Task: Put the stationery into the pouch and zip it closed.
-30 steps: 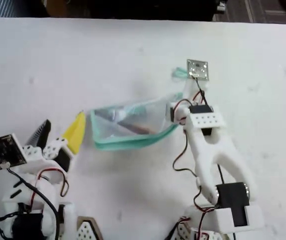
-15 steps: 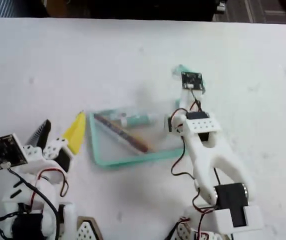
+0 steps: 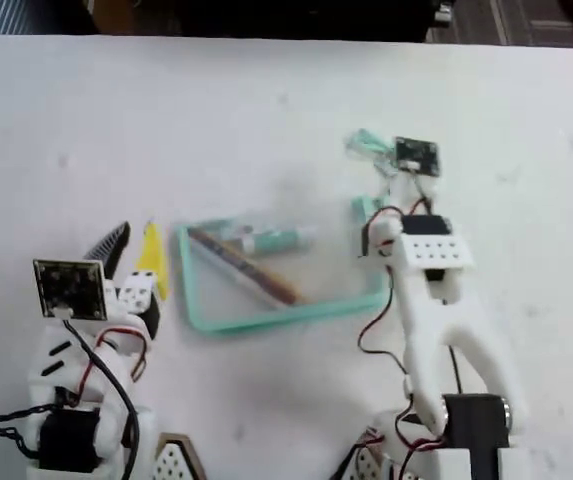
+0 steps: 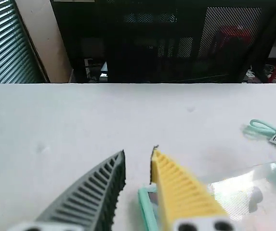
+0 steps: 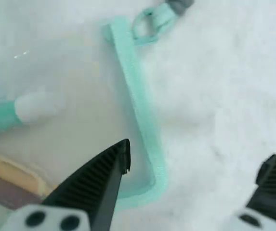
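I get the white table (image 3: 266, 100) bright and evenly lit from above, close to washed out. Just ahead of the left gripper (image 4: 138, 153), glare glints off the clear pouch (image 4: 239, 192); farther past it the room (image 4: 176, 43) is dim. Under the right gripper (image 5: 199, 156) shadows are faint and soft.

Between left gripper (image 3: 138, 234) and right gripper (image 5: 199, 156): pouch (image 3: 266, 318), stationery (image 3: 251, 268) inside; right gripper astride its end, loop (image 3: 366, 143) just beyond.

We seem to be in a lab or workshop: a white table (image 4: 80, 115), window blinds (image 4: 3, 43) and dark mesh racks (image 4: 224, 33) behind it.
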`<action>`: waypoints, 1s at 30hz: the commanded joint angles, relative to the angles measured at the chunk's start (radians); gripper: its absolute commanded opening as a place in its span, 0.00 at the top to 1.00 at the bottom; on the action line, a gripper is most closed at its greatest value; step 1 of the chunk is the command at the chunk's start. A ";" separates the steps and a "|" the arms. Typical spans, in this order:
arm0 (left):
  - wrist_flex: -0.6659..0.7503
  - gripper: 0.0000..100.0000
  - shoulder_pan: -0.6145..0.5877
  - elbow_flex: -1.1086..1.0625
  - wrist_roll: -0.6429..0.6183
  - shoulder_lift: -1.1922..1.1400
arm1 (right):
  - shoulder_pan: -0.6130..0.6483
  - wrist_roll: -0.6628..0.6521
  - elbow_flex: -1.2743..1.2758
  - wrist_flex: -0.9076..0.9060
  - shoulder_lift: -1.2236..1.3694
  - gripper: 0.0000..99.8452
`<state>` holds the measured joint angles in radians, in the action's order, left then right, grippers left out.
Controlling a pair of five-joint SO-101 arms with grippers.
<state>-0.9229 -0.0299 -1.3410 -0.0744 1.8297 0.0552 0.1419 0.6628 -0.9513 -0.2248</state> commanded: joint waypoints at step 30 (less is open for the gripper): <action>0.075 0.92 0.091 0.430 0.061 -1.095 | 0.077 -0.318 -0.235 0.151 0.015 0.98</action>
<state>-0.8707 0.0529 -0.9958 -0.0161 0.8324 0.1013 -0.1542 0.5754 -0.7610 -0.2232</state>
